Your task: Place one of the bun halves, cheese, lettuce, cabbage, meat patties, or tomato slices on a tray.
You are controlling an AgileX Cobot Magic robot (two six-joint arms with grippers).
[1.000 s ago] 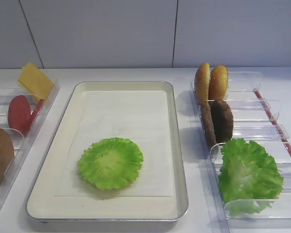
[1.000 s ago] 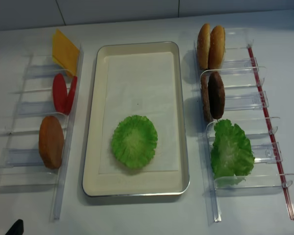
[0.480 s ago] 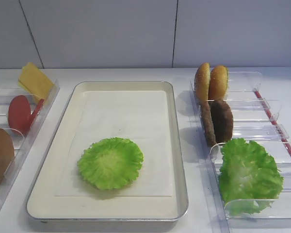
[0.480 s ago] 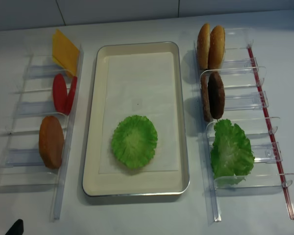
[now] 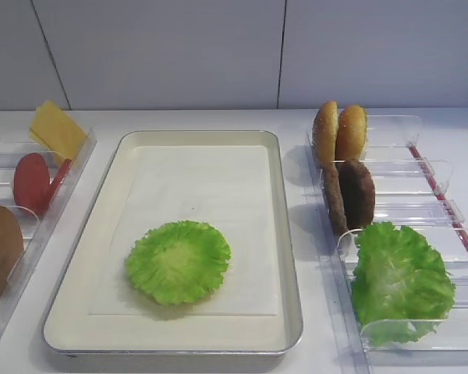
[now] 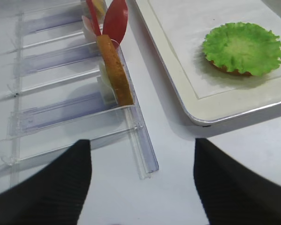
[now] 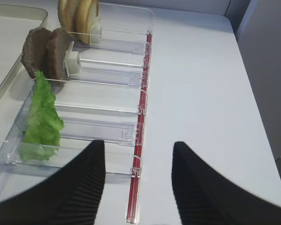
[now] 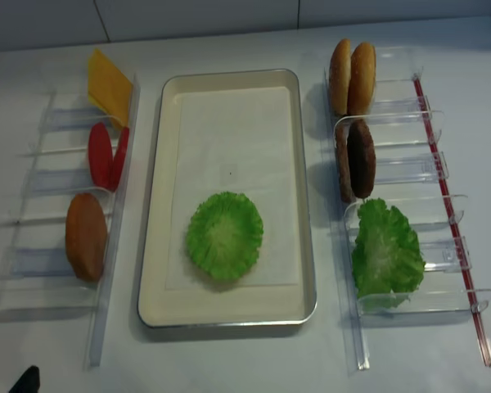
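Right pincer (image 7: 136, 180) spread and empty, hovering well above the table beside the right-hand clear bins (image 7: 107, 84); left pincer (image 6: 143, 180) likewise spread, empty, short of the tray (image 6: 196, 101). Lettuce (image 5: 178, 261) lies flat on the tray's near half, over what looks like a bun half; this placement looks done, both arms apparently drawn clear.
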